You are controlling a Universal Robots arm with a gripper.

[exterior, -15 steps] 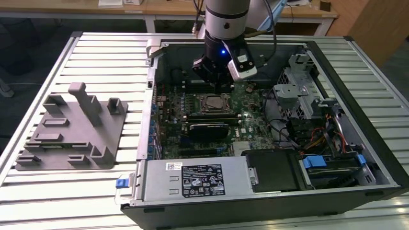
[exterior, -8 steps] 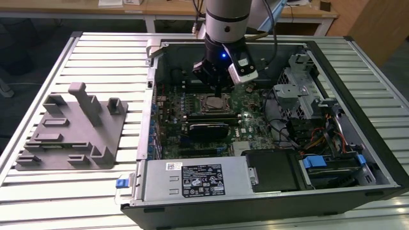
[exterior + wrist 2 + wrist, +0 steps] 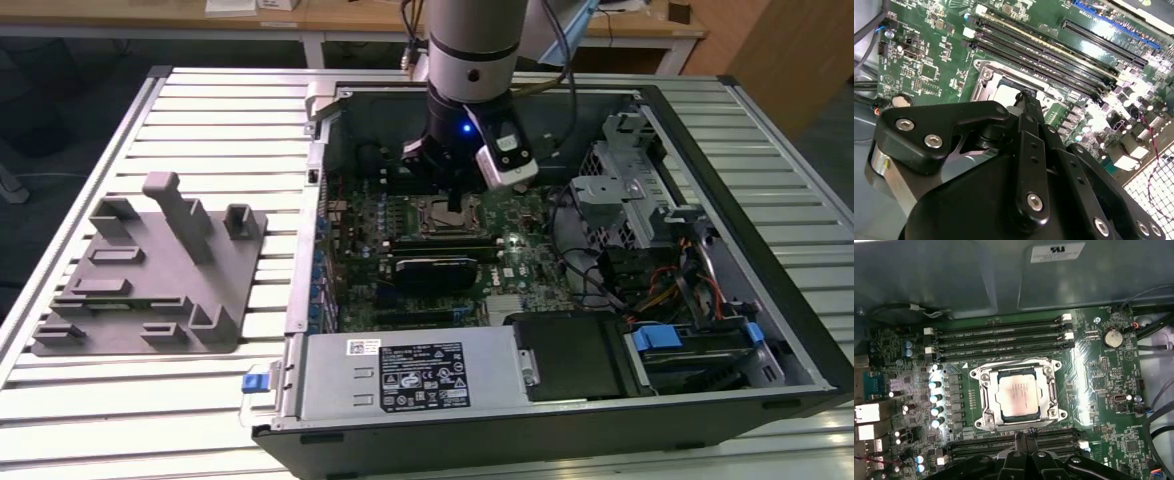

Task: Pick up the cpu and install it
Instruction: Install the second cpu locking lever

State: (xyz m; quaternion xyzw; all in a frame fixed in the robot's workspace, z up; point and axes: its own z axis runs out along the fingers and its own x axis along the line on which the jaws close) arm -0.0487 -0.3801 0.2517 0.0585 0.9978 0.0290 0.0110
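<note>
The cpu (image 3: 1018, 397), a silvery square chip, lies flat inside the metal socket frame (image 3: 985, 405) on the green motherboard (image 3: 1104, 385). In the second wrist view a pale corner of the cpu (image 3: 1004, 93) shows past the black fingers. My gripper (image 3: 1021, 439) hangs just above the board beside the socket's edge, its two thin fingers pressed together with nothing between them. In the exterior view the gripper (image 3: 461, 205) sits over the socket inside the open computer case (image 3: 747, 330).
Long black memory slots (image 3: 999, 335) run along both sides of the socket. A drive cage (image 3: 627, 190) and loose cables (image 3: 627, 275) crowd the exterior view's right of the case. A grey plastic fixture tray (image 3: 147, 280) stands on the slatted table outside the case.
</note>
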